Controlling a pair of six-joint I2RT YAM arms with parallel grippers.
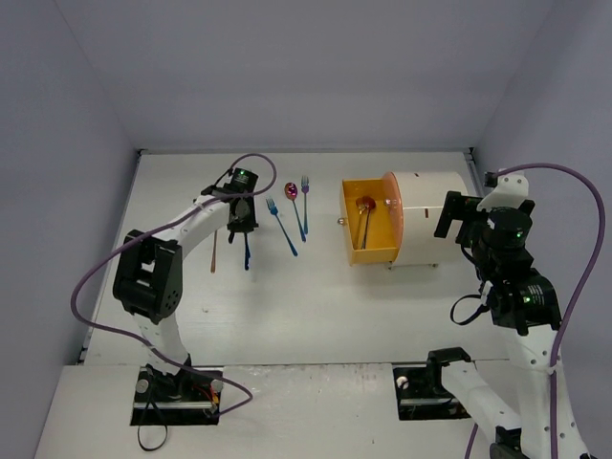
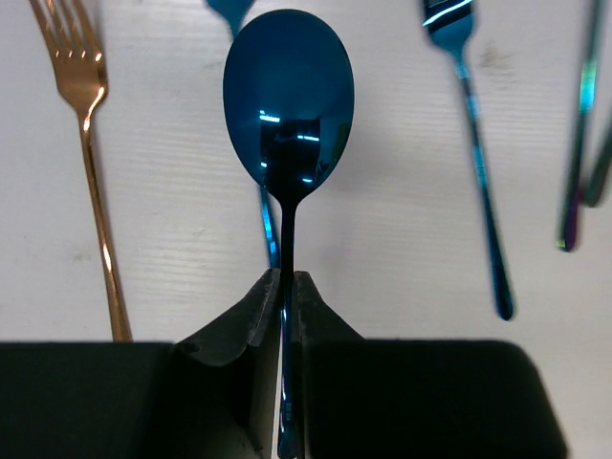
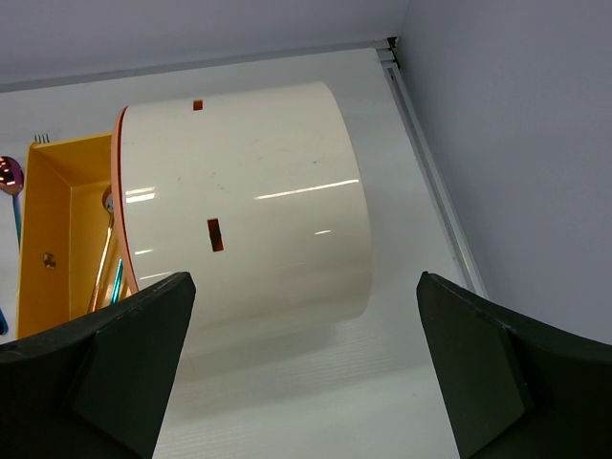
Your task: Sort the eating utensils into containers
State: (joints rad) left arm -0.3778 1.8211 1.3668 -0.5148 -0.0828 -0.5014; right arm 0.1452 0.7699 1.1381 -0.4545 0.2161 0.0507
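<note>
I am pinching blue spoon (image 2: 289,96) by handle, left gripper (image 2: 287,287) fully closed on it, at left of table (image 1: 287,306). Right gripper (image 3: 301,320) is standing wide open, empty, beside cabinet (image 3: 249,191). Two spoons are lying in open drawer (image 1: 347,225); gold fork (image 2: 86,143), blue fork (image 2: 475,172) are waiting outside.

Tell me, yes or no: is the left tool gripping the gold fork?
No: the left tool is shut on the handle of the blue spoon, while the gold fork lies apart beside it.
</note>
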